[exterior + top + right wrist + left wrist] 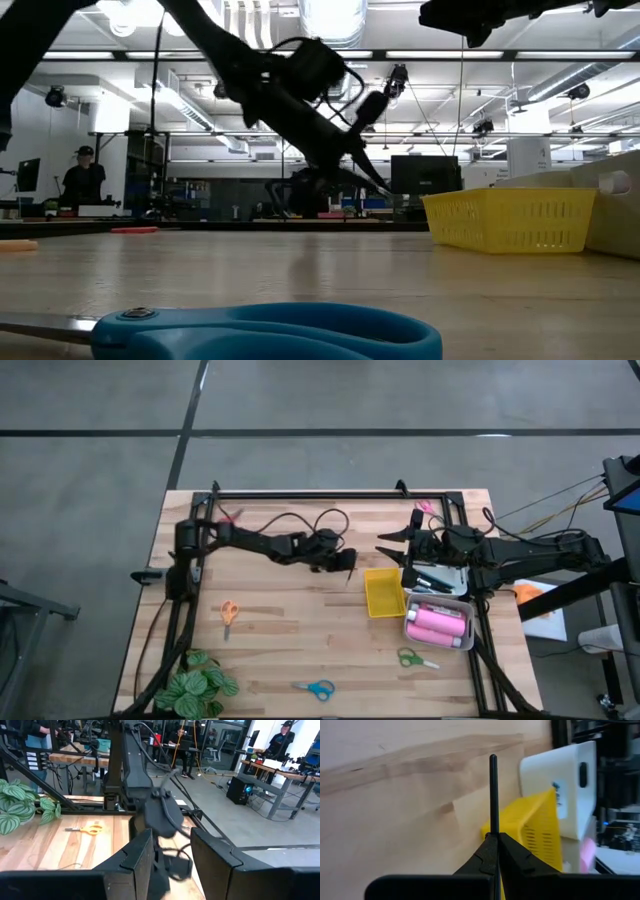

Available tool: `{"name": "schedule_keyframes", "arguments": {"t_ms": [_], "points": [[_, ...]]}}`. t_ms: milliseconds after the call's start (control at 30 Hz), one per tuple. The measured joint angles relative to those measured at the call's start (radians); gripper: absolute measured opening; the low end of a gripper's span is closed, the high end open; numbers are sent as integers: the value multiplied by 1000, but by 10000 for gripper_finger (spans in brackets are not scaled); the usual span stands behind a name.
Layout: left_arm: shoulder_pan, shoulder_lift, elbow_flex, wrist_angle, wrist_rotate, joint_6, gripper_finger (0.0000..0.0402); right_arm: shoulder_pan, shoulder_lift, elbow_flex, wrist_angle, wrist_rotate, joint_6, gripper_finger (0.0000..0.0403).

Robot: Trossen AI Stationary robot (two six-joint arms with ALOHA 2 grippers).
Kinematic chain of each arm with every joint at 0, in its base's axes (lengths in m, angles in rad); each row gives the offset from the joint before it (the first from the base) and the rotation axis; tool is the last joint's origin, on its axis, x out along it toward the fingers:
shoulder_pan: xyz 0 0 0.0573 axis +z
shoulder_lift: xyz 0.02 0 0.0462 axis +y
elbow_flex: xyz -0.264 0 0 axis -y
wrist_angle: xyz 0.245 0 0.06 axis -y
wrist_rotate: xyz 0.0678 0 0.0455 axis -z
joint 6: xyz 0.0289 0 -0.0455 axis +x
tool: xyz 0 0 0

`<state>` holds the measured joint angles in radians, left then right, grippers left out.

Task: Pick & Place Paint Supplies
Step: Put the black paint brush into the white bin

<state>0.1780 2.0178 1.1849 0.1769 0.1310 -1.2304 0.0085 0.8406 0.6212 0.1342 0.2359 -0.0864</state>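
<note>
Above desk centre, left claw point(347, 563) clamps thin black paintbrush point(493, 795) nr yellow mesh tray point(384, 592); right claw point(392, 546) sits part-open, empty.

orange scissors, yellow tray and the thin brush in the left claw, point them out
orange scissors point(229, 613), high view, handles
yellow tray point(384, 592), high view, bare floor
thin brush point(493, 795), left wrist view, mid-shaft

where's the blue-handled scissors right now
High view: the blue-handled scissors lie at the wooden table's near edge, between the leafy green plant and the green-handled scissors.

Dark jointed arms, looping black cables
</note>
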Motion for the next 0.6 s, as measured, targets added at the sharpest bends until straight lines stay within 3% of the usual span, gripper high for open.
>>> {"name": "schedule_keyframes", "arguments": {"t_ms": [267, 433, 600], "points": [[-1, 107, 141, -172, 0, 6, 10, 0, 0, 0, -2, 0, 0, 134], [0, 135, 173, -198, -1, 99, 10, 0, 0, 0, -4, 0, 0, 134], [0, 132, 168, -237, -27, 73, 10, 0, 0, 0, -4, 0, 0, 134]]}}
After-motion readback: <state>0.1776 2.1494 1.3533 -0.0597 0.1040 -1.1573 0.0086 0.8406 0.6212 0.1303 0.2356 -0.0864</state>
